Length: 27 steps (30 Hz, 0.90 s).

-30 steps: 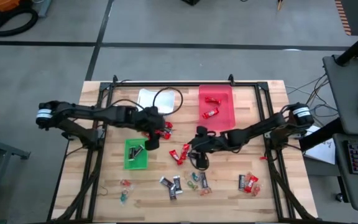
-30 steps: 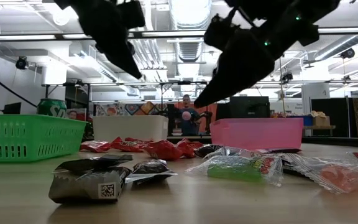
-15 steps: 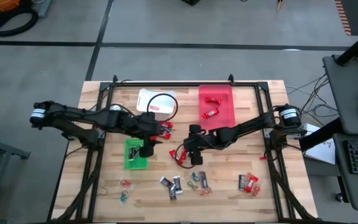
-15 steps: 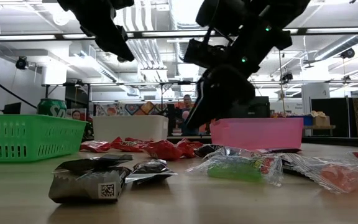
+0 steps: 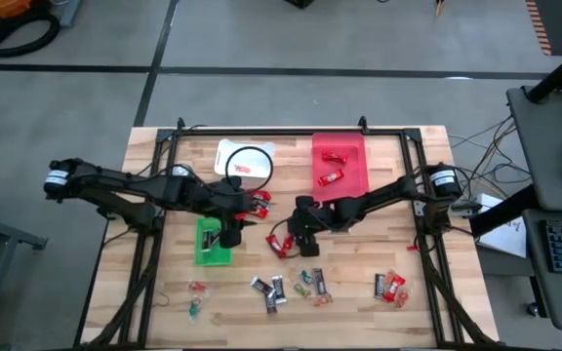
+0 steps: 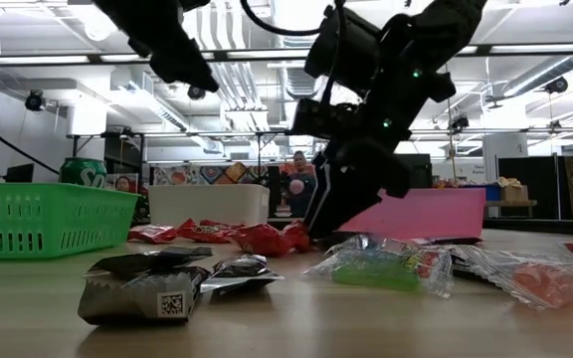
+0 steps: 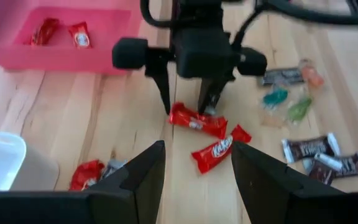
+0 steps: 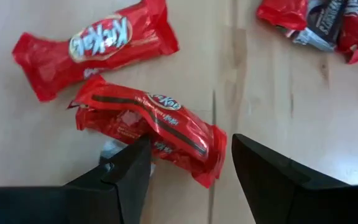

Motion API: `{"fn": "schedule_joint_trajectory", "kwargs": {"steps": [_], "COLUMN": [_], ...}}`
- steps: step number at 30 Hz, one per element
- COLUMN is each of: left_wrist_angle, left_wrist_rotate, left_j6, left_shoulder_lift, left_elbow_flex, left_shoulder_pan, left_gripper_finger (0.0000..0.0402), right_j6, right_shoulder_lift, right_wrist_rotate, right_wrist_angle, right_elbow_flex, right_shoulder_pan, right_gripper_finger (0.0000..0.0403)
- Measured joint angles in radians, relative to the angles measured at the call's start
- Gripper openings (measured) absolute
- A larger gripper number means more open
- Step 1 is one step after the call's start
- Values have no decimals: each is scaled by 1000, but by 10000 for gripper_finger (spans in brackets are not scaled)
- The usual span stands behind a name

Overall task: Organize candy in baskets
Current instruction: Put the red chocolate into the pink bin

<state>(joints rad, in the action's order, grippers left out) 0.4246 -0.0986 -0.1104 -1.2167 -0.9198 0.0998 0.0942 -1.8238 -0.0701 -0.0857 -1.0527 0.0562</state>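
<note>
Over the last second the right pincer (image 5: 294,237) has stayed over the middle of the desk (image 5: 427,255) and dropped low. It now straddles 1 red candy bar (image 8: 151,128), its fingers spread on either side of the wrapper and not yet clenched. My reading is that the pick is set up and a squeeze comes next, with the red basket (image 5: 341,168) just beyond as the likely home for it. A 2nd red bar (image 8: 95,46) lies right beside the first, so a sloppy close could nudge it.

The left pincer (image 5: 230,237) has drawn back toward the green basket (image 5: 212,241) and hangs above its right edge, jaws apart and holding nothing. The white basket (image 5: 232,156) sits just left of the red one. Dark bars (image 5: 269,290) and other sweets lie scattered along the near edge.

The right arm reaches in long and low from the right side; the left arm stretches across from the left.
</note>
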Motion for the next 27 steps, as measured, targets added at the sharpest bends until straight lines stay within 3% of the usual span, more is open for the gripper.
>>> {"fn": "schedule_joint_trajectory", "kwargs": {"steps": [5, 16, 27], "left_wrist_angle": [-23, -29, -15], "left_wrist_rotate": [-22, -52, -150], "left_j6": [-20, -30, -22], "left_shoulder_lift": [11, 8, 27], "left_elbow_flex": [27, 33, 33], "left_shoulder_pan": [0, 0, 0], "left_gripper_finger": [168, 168, 168], "right_j6": [-6, -14, -15], "right_shoulder_lift": [-6, -6, 46], "right_wrist_rotate": [49, 99, 97], "right_wrist_angle": [-5, -10, -8], "right_elbow_flex": [1, 1, -18], "right_shoulder_pan": [-30, -48, -51], "right_gripper_finger": [180, 21, 12]}}
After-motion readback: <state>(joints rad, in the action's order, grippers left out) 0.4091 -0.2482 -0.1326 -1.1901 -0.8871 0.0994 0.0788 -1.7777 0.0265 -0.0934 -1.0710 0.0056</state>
